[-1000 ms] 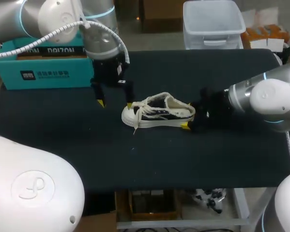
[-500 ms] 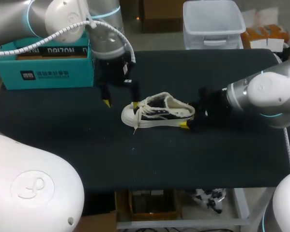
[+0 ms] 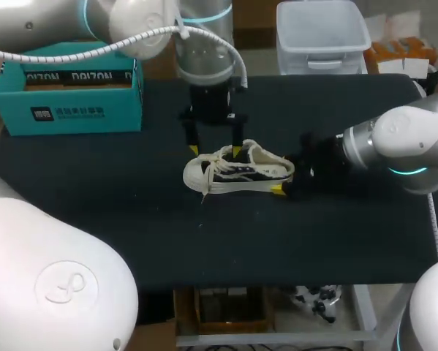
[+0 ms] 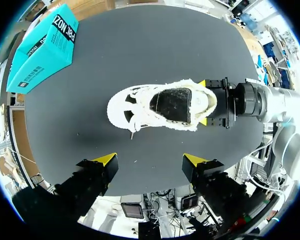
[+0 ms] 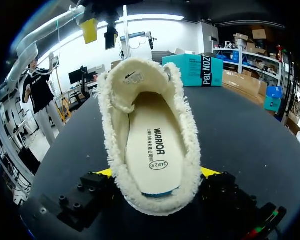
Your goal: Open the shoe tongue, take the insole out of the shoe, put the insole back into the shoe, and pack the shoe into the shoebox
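— How do the arms stand?
— The left arm reaches past the middle; its tool [image 3: 216, 151] points down over the shoe [image 3: 237, 174], fingers spread wide; the right tool [image 3: 284, 181] clamps the heel from both sides.
— And the shoe?
— Upright mid-tabletop [image 3: 94, 205]; long axis side to side, toe toward the robot's left; insole [image 5: 152, 145] inside; shoebox [image 3: 69, 95] at far left.

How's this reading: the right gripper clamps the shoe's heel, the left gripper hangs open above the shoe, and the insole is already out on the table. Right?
One thing is off: the insole is not on the table; it lies inside the shoe, as the right wrist view shows. The right gripper does clamp the heel, and the left gripper hangs open above the shoe.
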`<control>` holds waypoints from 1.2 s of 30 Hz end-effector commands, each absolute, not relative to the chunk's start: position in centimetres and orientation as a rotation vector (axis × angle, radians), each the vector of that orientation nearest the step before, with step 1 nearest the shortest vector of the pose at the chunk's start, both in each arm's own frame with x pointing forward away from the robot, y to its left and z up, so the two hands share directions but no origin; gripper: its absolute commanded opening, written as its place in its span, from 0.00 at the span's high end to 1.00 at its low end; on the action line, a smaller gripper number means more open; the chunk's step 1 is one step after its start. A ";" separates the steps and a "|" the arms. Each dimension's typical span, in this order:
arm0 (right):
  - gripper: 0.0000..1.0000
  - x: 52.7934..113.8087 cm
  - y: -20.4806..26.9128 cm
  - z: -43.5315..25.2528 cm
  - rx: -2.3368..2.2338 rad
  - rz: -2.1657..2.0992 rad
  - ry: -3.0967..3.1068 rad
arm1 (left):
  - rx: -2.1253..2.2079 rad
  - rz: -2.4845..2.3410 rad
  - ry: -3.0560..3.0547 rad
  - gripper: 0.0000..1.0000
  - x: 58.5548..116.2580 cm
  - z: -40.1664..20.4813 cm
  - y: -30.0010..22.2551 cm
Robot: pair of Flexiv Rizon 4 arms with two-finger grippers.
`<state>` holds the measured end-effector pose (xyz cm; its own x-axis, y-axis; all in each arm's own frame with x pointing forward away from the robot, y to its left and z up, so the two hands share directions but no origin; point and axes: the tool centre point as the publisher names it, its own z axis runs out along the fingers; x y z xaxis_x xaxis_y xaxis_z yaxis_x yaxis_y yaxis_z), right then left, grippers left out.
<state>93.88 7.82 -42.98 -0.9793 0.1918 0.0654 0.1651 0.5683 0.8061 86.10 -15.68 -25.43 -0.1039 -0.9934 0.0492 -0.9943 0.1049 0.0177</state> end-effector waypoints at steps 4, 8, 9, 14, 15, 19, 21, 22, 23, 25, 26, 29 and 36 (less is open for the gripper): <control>1.00 93.8 7.9 -43.5 0.312 1.417 2.754 | 2.198 -0.114 -2.307 0.32 87.3 -27.3 -18.9; 1.00 93.8 7.9 -43.5 0.312 1.417 2.754 | 2.232 -0.123 -2.287 0.33 88.1 -27.8 -19.8; 1.00 93.8 7.9 -43.5 0.312 1.417 2.754 | 2.222 -0.123 -2.286 0.33 88.3 -27.9 -20.0; 1.00 93.8 7.9 -43.5 0.312 1.417 2.754 | 2.260 -0.132 -2.275 0.38 89.0 -28.3 -21.0; 1.00 93.8 7.9 -43.5 0.312 1.417 2.754 | 2.256 -0.135 -2.276 0.39 89.1 -28.5 -21.1; 1.00 93.8 7.9 -43.5 0.312 1.417 2.754 | 2.264 -0.146 -2.277 0.38 89.4 -29.0 -21.4; 1.00 93.8 7.9 -43.5 0.312 1.417 2.754 | 2.267 -0.155 -2.279 0.40 89.6 -29.4 -21.5; 1.00 93.8 7.9 -43.5 0.312 1.417 2.754 | 2.267 -0.158 -2.279 0.40 89.7 -29.6 -21.5; 1.00 93.8 7.9 -43.5 0.312 1.417 2.754 | 2.271 -0.162 -2.279 0.39 89.8 -29.8 -21.4; 1.00 93.8 7.9 -43.5 0.312 1.417 2.754 | 2.274 -0.165 -2.277 0.37 90.1 -30.3 -21.4; 1.00 93.8 7.9 -43.5 0.312 1.417 2.754 | 2.276 -0.170 -2.274 0.37 90.2 -30.5 -21.3; 1.00 93.8 7.9 -43.5 0.312 1.417 2.754 | 2.281 -0.183 -2.266 0.39 90.7 -31.0 -21.1; 1.00 93.8 7.9 -43.5 0.312 1.417 2.754 | 2.293 -0.189 -2.252 0.82 91.3 -31.3 -20.9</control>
<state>93.87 7.81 -43.00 -0.9793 0.1921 0.0641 0.1641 0.5670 0.8072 91.05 -20.76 -31.12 0.0159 -0.9911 -0.1323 -0.9996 -0.0190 0.0221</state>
